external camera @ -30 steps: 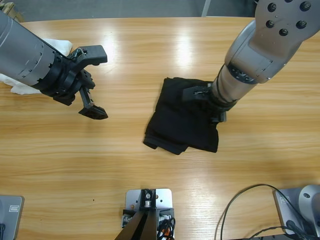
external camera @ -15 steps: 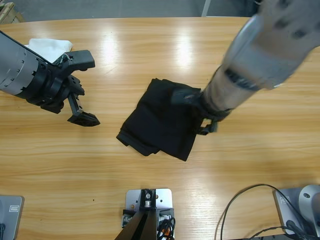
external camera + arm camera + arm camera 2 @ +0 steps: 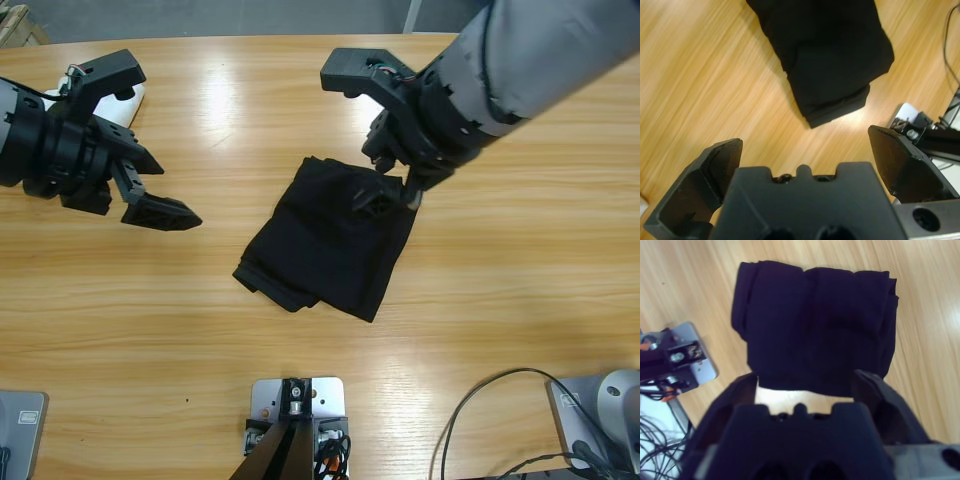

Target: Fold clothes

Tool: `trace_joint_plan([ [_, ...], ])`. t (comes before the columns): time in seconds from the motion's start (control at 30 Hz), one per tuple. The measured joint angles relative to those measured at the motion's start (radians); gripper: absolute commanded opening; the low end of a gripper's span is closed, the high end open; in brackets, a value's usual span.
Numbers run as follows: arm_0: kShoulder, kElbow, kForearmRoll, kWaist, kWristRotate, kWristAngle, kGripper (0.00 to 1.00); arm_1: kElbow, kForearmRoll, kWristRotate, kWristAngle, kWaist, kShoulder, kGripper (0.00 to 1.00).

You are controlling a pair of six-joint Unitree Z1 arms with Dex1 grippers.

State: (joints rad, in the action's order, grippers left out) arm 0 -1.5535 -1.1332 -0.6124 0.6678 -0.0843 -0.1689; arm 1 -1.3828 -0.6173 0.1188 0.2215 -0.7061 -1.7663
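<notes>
The clothes, a black shirt (image 3: 330,240) folded into a thick packet, lie flat near the table's middle. My right gripper (image 3: 367,135) hangs open high above the packet's far right corner, holding nothing. In the right wrist view the black shirt (image 3: 815,325) fills the space ahead of the right gripper (image 3: 807,385), whose jaws stand apart. My left gripper (image 3: 160,190) is open over bare wood to the left of the shirt, well apart from it. The left wrist view looks past the wide-open left gripper (image 3: 807,140) at one end of the shirt (image 3: 825,50).
A white folded garment (image 3: 133,98) peeks out behind the left gripper at the far left. The table's far edge (image 3: 250,38) runs along the top. A black cable (image 3: 480,395) loops at the front right corner.
The right gripper slid the shirt leftward, then let go and rose off it with its jaws apart. The left arm rose a little and turned its gripper.
</notes>
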Motion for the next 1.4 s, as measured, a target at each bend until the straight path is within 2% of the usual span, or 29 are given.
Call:
trace_joint_plan([
  [0.1,0.000,0.017,0.031,0.009,0.024,-0.005,0.950,0.003,0.007,0.008,0.021,0.039,-0.032,0.000],
  [0.3,-0.024,0.033,0.103,0.044,0.063,-0.006,0.912,-0.001,0.017,0.024,0.064,0.137,-0.118,0.000],
  [0.47,-0.172,0.024,0.221,0.125,0.177,0.006,0.900,-0.008,0.020,0.029,0.095,0.176,-0.164,0.000],
  [0.7,-0.343,-0.059,0.267,0.215,0.283,0.032,0.905,-0.008,0.020,0.033,0.115,0.185,-0.218,0.000],
  [0.93,-0.442,-0.074,0.290,0.218,0.319,0.038,0.705,-0.018,0.026,0.033,0.140,0.196,-0.292,0.000],
  [0.97,-0.452,-0.075,0.290,0.218,0.325,0.038,0.633,-0.020,0.030,0.033,0.140,0.196,-0.305,0.000],
  [1.0,-0.461,-0.075,0.290,0.218,0.331,0.038,0.512,-0.025,0.034,0.033,0.140,0.199,-0.317,0.000],
  [1.03,-0.467,-0.075,0.290,0.218,0.338,0.038,0.445,-0.033,0.037,0.033,0.140,0.205,-0.330,0.000],
  [1.13,-0.477,-0.077,0.290,0.218,0.365,0.038,0.379,-0.038,0.038,0.033,0.099,0.235,-0.353,0.000],
  [1.17,-0.478,-0.078,0.290,0.218,0.374,0.038,0.253,-0.038,0.035,0.033,0.083,0.243,-0.357,0.000],
  [1.33,-0.488,-0.080,0.290,0.218,0.397,0.038,0.270,-0.036,0.017,0.030,0.014,0.249,-0.362,0.000],
  [1.4,-0.488,-0.080,0.290,0.218,0.399,0.042,0.351,-0.028,0.015,0.026,0.011,0.249,-0.364,0.000],
])
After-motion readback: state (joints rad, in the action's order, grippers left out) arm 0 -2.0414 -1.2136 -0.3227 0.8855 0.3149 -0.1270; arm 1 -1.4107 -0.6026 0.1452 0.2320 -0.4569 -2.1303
